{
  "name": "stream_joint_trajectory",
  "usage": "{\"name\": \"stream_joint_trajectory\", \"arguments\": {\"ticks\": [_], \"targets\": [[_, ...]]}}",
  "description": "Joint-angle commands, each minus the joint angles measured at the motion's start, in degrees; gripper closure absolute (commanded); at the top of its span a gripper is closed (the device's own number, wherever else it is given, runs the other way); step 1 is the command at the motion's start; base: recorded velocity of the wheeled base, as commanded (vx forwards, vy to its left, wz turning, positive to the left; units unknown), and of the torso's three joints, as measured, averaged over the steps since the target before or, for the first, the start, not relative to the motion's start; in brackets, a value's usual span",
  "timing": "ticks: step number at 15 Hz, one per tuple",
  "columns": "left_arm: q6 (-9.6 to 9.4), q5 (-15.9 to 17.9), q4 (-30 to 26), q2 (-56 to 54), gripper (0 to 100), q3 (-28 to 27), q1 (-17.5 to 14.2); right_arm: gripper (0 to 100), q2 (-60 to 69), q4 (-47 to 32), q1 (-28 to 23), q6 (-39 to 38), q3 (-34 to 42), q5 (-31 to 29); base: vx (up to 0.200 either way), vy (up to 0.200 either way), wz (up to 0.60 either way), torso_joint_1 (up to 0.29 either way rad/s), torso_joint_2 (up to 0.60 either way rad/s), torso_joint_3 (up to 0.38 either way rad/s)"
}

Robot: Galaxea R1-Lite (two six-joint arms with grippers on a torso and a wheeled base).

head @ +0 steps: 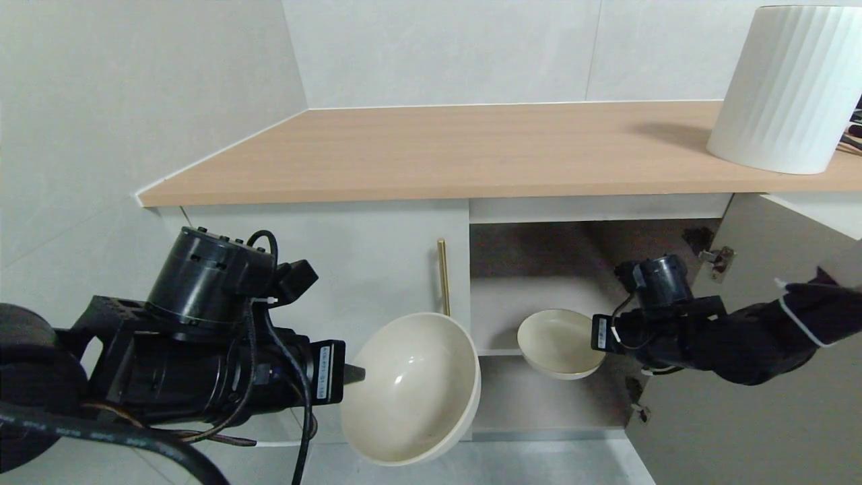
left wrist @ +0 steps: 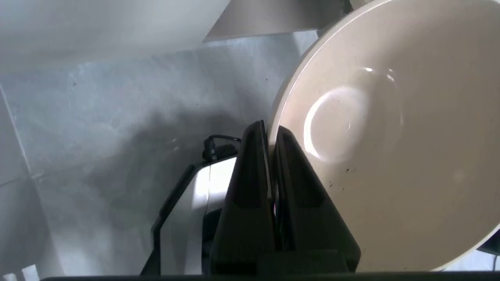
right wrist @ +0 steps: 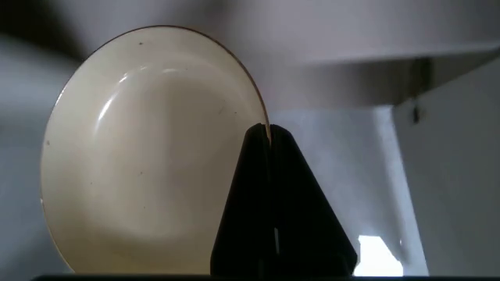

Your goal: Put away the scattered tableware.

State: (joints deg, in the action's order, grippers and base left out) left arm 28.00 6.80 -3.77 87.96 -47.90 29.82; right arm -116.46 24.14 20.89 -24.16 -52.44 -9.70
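My left gripper (head: pixel 357 372) is shut on the rim of a large cream bowl (head: pixel 412 389), held tilted on its side in front of the closed left cabinet door (head: pixel 350 269). In the left wrist view its fingers (left wrist: pixel 273 168) pinch the large cream bowl (left wrist: pixel 391 125) at the edge. My right gripper (head: pixel 596 333) is shut on the rim of a smaller cream bowl (head: pixel 557 342), held at the mouth of the open cabinet (head: pixel 539 269) near its shelf. The right wrist view shows the smaller cream bowl (right wrist: pixel 148 148) clamped by the fingers (right wrist: pixel 266 156).
A wooden countertop (head: pixel 458 148) runs above the cabinet, with a white ribbed container (head: pixel 788 87) at its right end. The right cabinet door (head: pixel 747 350) stands swung open behind my right arm. A brass handle (head: pixel 442 276) runs down the closed left door.
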Motion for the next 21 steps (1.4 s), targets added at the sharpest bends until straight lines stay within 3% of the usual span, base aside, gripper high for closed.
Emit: {"name": "stream_joint_trajectory", "arguments": {"ticks": [1,5,21], "targets": [[0.04,0.0,0.0,0.5,100,0.0,0.2,100,-10.5,8.3,-1.3,-1.2,0.3,-3.0,0.0,0.0,0.0,0.0,0.0,0.0],[0.12,-0.2,0.0,1.2,100,0.0,0.2,100,-15.6,14.6,-2.2,-1.8,-1.2,-5.9,0.0,0.0,0.0,0.0,0.0,0.0],[0.39,-0.1,0.3,1.8,100,-0.3,0.3,100,-25.4,10.6,-5.5,-4.5,-20.5,-7.3,0.0,0.0,0.0,0.0,0.0,0.0]]}}
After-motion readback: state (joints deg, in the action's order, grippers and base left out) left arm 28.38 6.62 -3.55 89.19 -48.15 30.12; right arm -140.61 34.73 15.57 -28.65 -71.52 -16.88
